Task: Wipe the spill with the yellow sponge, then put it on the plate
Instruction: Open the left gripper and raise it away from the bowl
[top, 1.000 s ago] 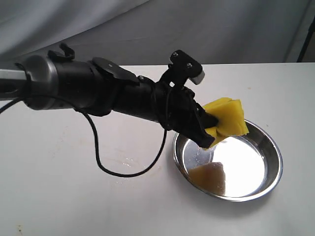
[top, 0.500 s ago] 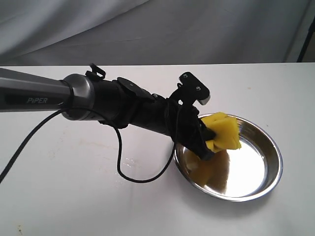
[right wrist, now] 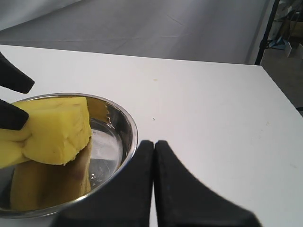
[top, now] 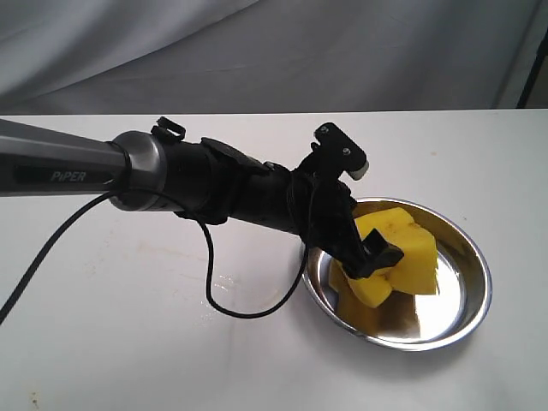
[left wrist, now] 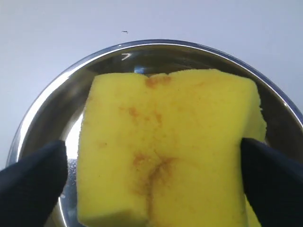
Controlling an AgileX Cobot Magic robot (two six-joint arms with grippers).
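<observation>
The shiny plate (top: 458,301) sits on the white worktop (top: 128,342). The yellow sponge (top: 404,255) lies inside it. The left pincer (left wrist: 151,184) is open, with 1 finger on each side of the sponge. The right pincer (right wrist: 154,156) is closed and empty.

**Clerk:** Entry one, left arm (top: 77,167)?
**Checker:** One, silver link then black wrist (top: 257,193). It comes in from the left of the exterior view at long reach, sloping down to the right.
**Clerk:** Left gripper (left wrist: 152,149)?
**Checker:** One, jaws spread wide, black fingers (left wrist: 31,187) well apart.
**Clerk:** Right gripper (right wrist: 154,144)?
**Checker:** One, jaws pressed together, tips touching. Seen from its own wrist only.
</observation>
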